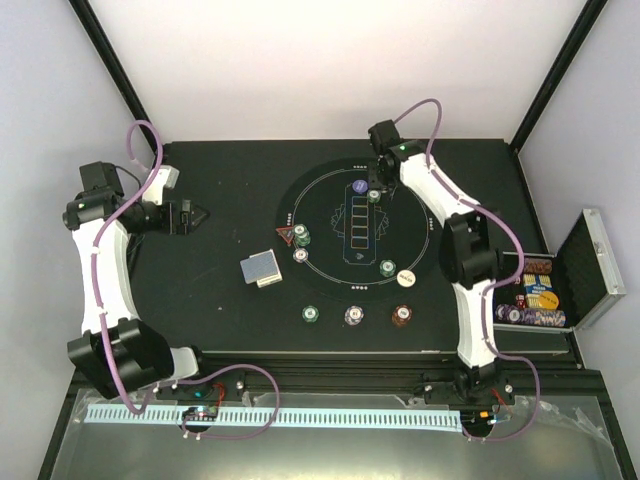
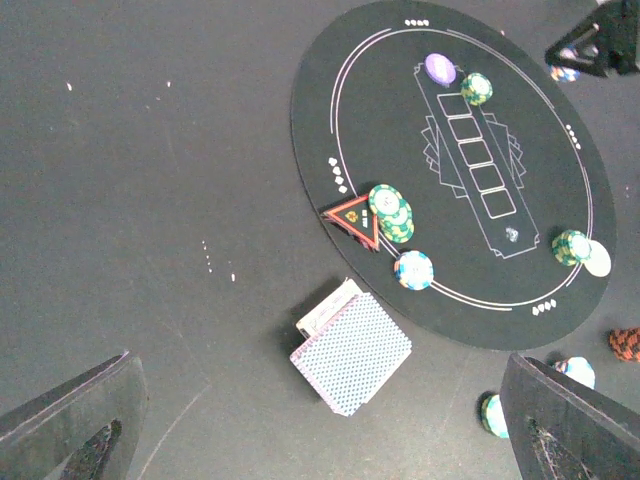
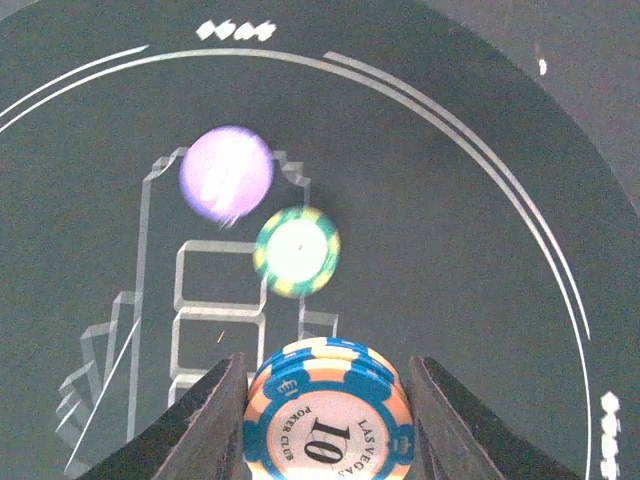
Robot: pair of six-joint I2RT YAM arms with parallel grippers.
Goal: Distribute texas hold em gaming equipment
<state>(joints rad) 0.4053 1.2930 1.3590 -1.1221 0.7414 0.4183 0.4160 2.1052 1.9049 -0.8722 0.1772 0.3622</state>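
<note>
Currently, the right tool (image 3: pixel 325 365) is clenched on a small stack of blue-and-orange chips (image 3: pixel 328 430). The stack is pinched at its sides between both fingers above the far end of the round black mat (image 1: pixel 330 195), which is laid on the table (image 1: pixel 200 300) right of its middle. Just beyond the held stack a single green chip (image 3: pixel 297 251) is seen lying flat on the mat. Just beside it is a purple disc (image 3: pixel 226 172); it is blurred in the wrist view, so it may be a button or a chip.

The left tool (image 1: pixel 192 214) is released, its jaws spread wide, over the left part of the table and well apart from every piece.

A deck of cards (image 2: pixel 352 352), patterned backs up, is found on the table just off the mat's near left rim. At the mat's left rim a red triangle marker (image 2: pixel 353 220) is laid touching a small pile of green chips (image 2: pixel 391 212), with a pale-centred chip (image 2: pixel 414 270) near them. At the mat's near right rim a stack of green chips (image 2: pixel 572 246) is set against a white button (image 2: pixel 597 259).

Between the mat and the table's near edge three stacks of chips are laid in a row: a green-edged stack (image 1: pixel 311 314), a purple-white stack (image 1: pixel 354 315) and a red-brown stack (image 1: pixel 401 314). At the table's right edge an open silver case (image 1: pixel 590 270) is seen, with more chips inside.
</note>
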